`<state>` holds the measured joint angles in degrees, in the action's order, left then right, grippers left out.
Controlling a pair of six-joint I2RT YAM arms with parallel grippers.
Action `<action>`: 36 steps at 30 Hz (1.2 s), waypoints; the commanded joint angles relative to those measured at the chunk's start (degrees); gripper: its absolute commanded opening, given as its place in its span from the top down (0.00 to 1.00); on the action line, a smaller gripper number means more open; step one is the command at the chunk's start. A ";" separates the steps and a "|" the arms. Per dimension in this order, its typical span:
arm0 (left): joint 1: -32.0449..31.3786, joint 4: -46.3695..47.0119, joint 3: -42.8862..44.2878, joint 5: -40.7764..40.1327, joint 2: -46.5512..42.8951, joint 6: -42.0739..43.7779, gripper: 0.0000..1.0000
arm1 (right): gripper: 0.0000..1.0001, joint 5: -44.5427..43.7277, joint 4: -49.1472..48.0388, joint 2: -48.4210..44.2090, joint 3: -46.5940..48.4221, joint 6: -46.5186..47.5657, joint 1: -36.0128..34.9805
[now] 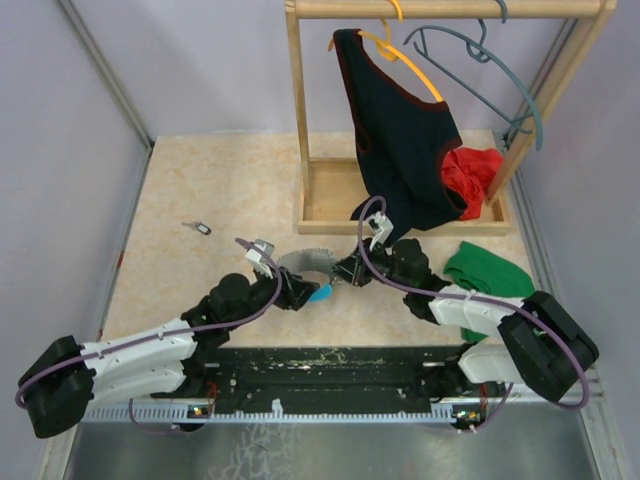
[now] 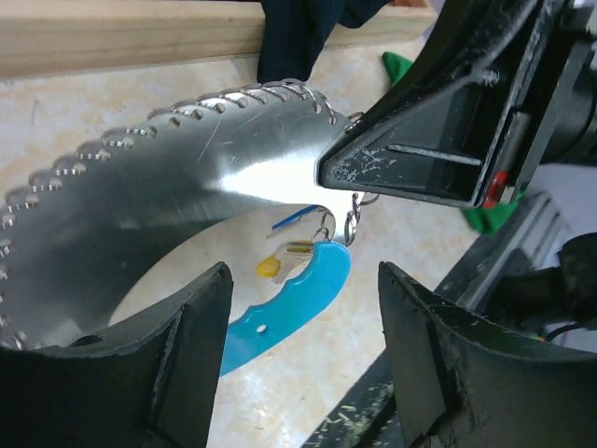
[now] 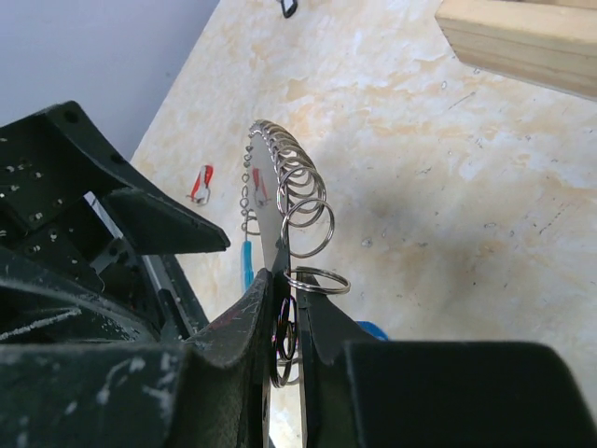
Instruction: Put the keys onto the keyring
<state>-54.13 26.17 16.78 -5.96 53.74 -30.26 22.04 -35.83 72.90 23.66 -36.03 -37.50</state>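
Right hand [image 3: 287, 313] clamps the keyring [image 2: 168, 196], narrowly shut; left hand [image 2: 303, 280] gapes wide, gripping nothing.

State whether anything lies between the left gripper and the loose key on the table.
Nothing visible does. The key lies alone on the table, left of and beyond the open left gripper, which faces the keyring.

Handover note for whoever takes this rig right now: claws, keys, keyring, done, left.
Left claw: open, jaws wide beside the keyring, gripping nothing.
Right claw: shut on the keyring, pinching its metal band, which stands on edge.
Keys: dark-headed key loose on the table, left of the arms; red-headed key apparently also on the table, by the left arm.
Done: ring secured in one claw.
Left: pick up the loose keys and thread them on.
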 commanded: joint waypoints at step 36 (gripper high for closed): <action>3.80 53.67 -6.97 -4.69 25.63 -37.18 0.46 | 0.99 -23.55 -26.28 -4.22 -7.81 0.14 -14.50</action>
<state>-50.96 68.40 10.09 -12.47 76.47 -67.26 -2.85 -53.12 68.12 14.87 -35.92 -51.03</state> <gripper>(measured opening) 0.572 0.114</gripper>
